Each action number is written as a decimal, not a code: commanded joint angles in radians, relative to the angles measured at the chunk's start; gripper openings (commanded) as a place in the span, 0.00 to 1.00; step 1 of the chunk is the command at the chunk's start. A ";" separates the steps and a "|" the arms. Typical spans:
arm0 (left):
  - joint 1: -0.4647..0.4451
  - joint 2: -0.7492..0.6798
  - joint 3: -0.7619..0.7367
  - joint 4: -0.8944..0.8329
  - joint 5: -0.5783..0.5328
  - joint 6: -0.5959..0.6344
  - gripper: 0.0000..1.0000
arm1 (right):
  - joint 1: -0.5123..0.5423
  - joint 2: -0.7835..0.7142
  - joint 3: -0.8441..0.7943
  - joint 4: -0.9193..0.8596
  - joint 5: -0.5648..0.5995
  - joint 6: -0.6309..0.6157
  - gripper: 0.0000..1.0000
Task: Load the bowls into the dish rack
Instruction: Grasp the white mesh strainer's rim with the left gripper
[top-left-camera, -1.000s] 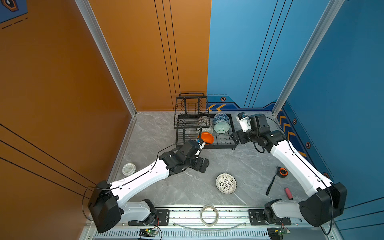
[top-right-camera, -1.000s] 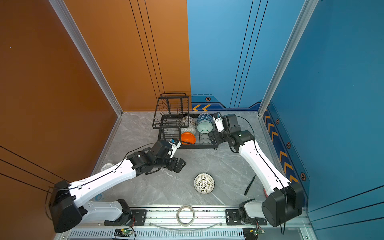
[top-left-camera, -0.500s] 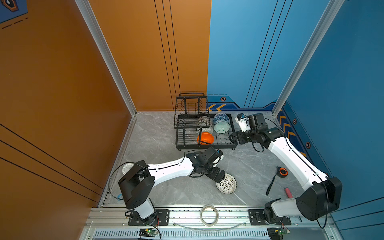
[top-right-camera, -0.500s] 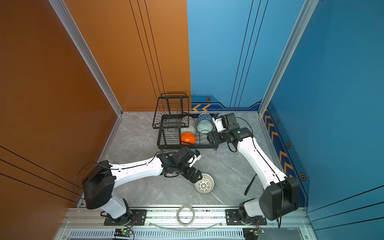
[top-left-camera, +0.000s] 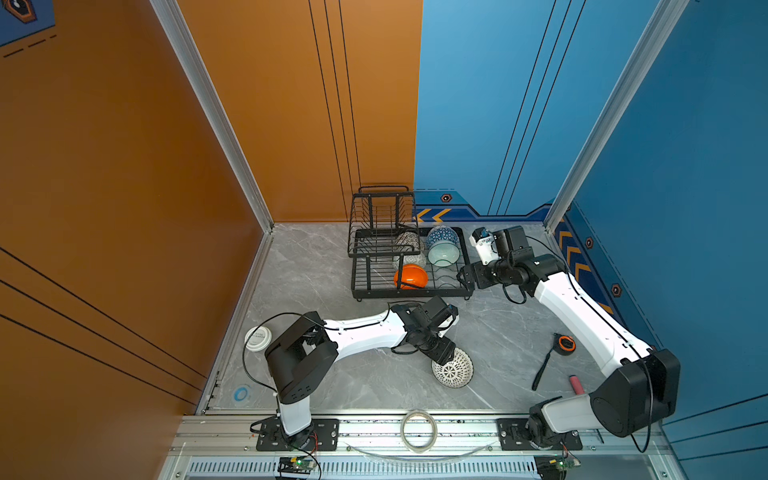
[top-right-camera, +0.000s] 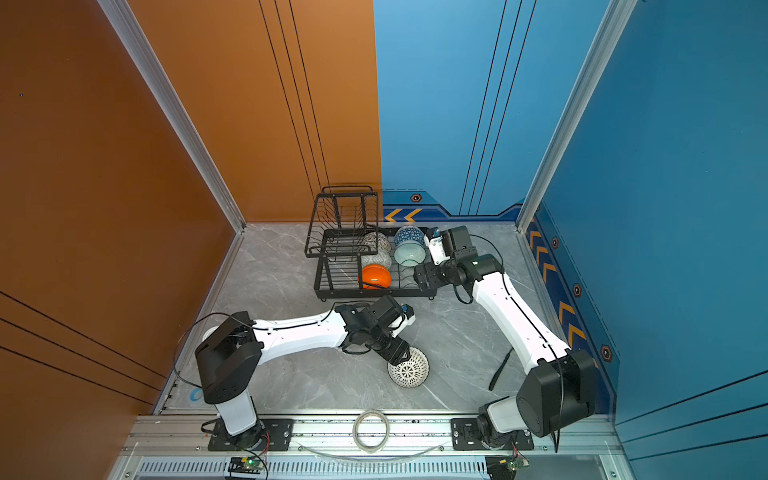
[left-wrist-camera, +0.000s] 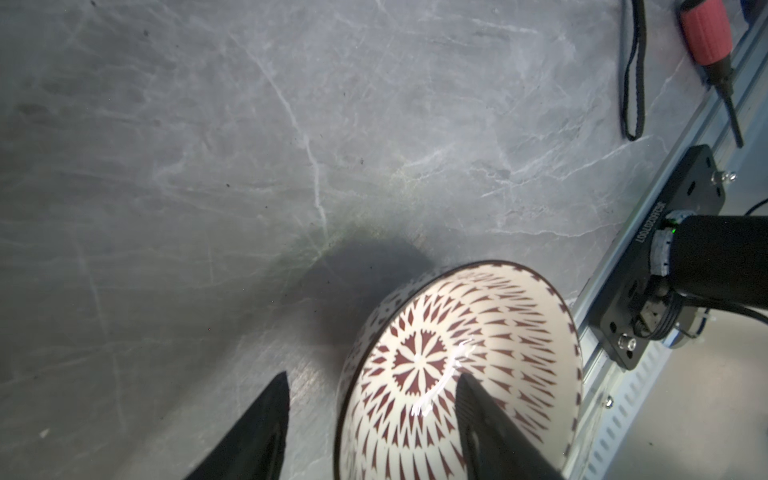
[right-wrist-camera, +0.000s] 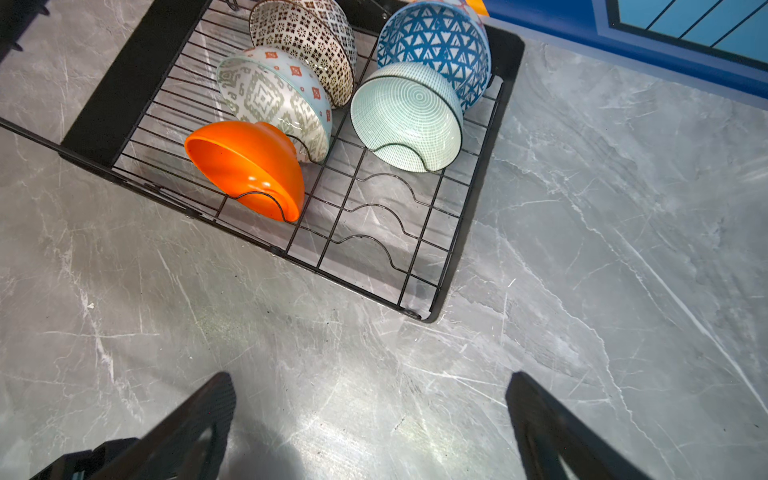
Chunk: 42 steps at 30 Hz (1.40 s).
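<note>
A white bowl with a dark lattice (top-left-camera: 455, 371) (top-right-camera: 411, 370) (left-wrist-camera: 457, 353) stands upright on the grey floor. My left gripper (top-left-camera: 442, 353) (top-right-camera: 398, 352) (left-wrist-camera: 374, 376) is open and straddles its rim, one finger inside and the other outside, still apart from the wall. In the black wire dish rack (top-left-camera: 374, 286) (right-wrist-camera: 473, 199) stand the orange bowl (top-left-camera: 410, 276) (right-wrist-camera: 245, 166), the blue triangle bowl (top-left-camera: 442, 237) (right-wrist-camera: 436, 37), the pale mint bowl (top-left-camera: 444, 254) (right-wrist-camera: 407, 116), the maze bowl (right-wrist-camera: 270, 99) and the dotted bowl (right-wrist-camera: 307, 37). My right gripper (top-left-camera: 465, 276) (right-wrist-camera: 372, 376) hangs open and empty at the rack's right edge.
The rack's raised upper basket (top-left-camera: 382, 220) stands at the back left. A white lidded jar (top-left-camera: 257, 337) sits by the left wall. A tape ring (top-left-camera: 418, 430) lies on the front rail. A tape measure (top-left-camera: 565, 344) and a red-handled screwdriver (top-left-camera: 575, 384) lie at the right.
My left arm has swung from beside the rack down to the lattice bowl, and its jaws have narrowed round the rim. The right gripper has hardly moved.
</note>
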 joint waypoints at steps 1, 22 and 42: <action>-0.007 0.027 0.025 -0.034 0.006 0.008 0.53 | -0.004 0.013 0.021 -0.029 0.001 -0.004 1.00; -0.028 0.057 -0.009 -0.033 0.025 -0.020 0.24 | -0.005 0.012 -0.007 -0.024 0.006 -0.017 1.00; -0.020 -0.005 -0.004 -0.059 -0.056 -0.025 0.00 | -0.041 -0.050 -0.042 -0.017 -0.015 -0.029 1.00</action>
